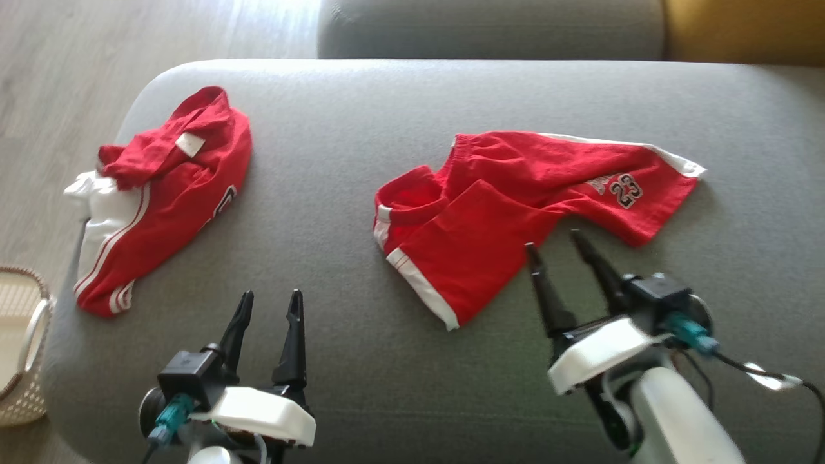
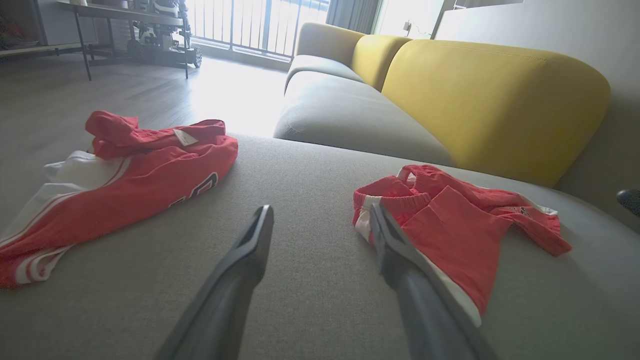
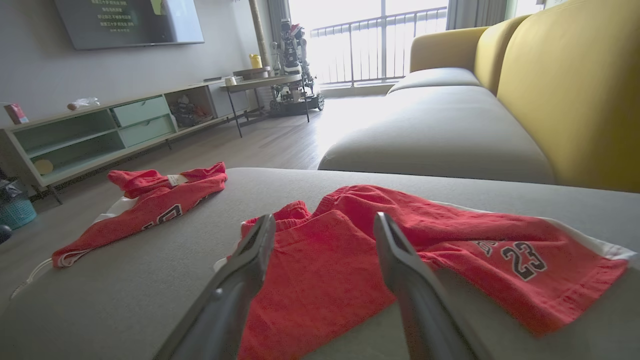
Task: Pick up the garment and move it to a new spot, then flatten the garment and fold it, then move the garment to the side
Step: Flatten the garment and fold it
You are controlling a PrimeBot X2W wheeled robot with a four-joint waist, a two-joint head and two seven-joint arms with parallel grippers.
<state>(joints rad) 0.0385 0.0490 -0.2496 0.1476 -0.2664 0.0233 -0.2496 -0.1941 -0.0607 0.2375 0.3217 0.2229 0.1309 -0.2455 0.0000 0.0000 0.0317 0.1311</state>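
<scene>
Red shorts [image 1: 515, 212] marked 23 lie crumpled, 1 leg folded over, toward 3 o'clock on the grey sofa cushion [image 1: 361, 116]. A red jersey [image 1: 174, 193] sits well apart at 9 o'clock. My right end effector [image 1: 553, 240] hovers released at the shorts' 6 o'clock edge, probably lined up to pinch that hem. My left end effector [image 1: 271, 295], also released, hangs over bare cushion at 7 o'clock.

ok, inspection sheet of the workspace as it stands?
Surface: grey sofa cushion, flat, both garments lying on it.
Job's things: red shorts marked 23, rumpled, one leg folded over; red jersey crumpled at the left edge.
Clutter: wicker basket on the floor, left.
Pincers: left pincer open above bare cushion; right pincer open, tips at the shorts' near edge; nothing held.
Cables: teal-plugged cable off the right wrist.
Surroundings: wood floor, yellow backrest, TV.
</scene>
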